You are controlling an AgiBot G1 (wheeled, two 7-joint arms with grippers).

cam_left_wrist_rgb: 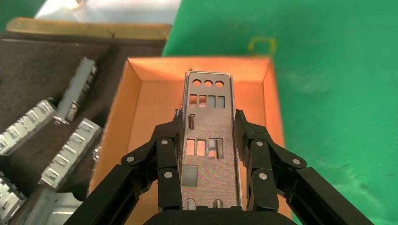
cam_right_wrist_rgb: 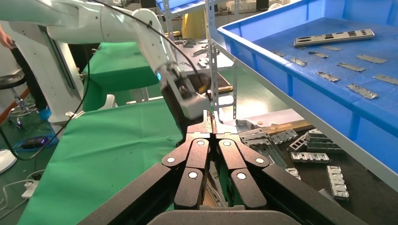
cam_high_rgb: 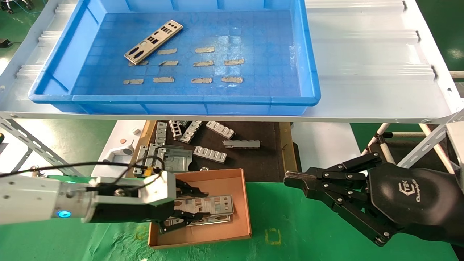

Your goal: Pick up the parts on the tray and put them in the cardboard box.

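One part (cam_high_rgb: 154,41), a punched silver-grey plate, lies slantwise at the far left of the blue tray (cam_high_rgb: 174,98); it also shows in the right wrist view (cam_right_wrist_rgb: 334,37). My left gripper (cam_high_rgb: 197,206) hangs low over the cardboard box (cam_high_rgb: 244,203) and is shut on another plate (cam_high_rgb: 214,203) by its long edges. In the left wrist view this plate (cam_left_wrist_rgb: 209,140) runs between the fingers (cam_left_wrist_rgb: 168,145), pointing along the box (cam_left_wrist_rgb: 133,108). A further plate (cam_high_rgb: 217,218) lies in the box beneath it. My right gripper (cam_high_rgb: 290,179) is shut and empty, parked to the box's right.
Grey patches (cam_high_rgb: 203,63) dot the tray floor. Ridged grey brackets (cam_high_rgb: 210,154) lie on the dark mat behind the box. The tray sits on a white shelf panel (cam_high_rgb: 362,54) with metal legs (cam_high_rgb: 427,145). Green cloth (cam_high_rgb: 308,235) covers the table.
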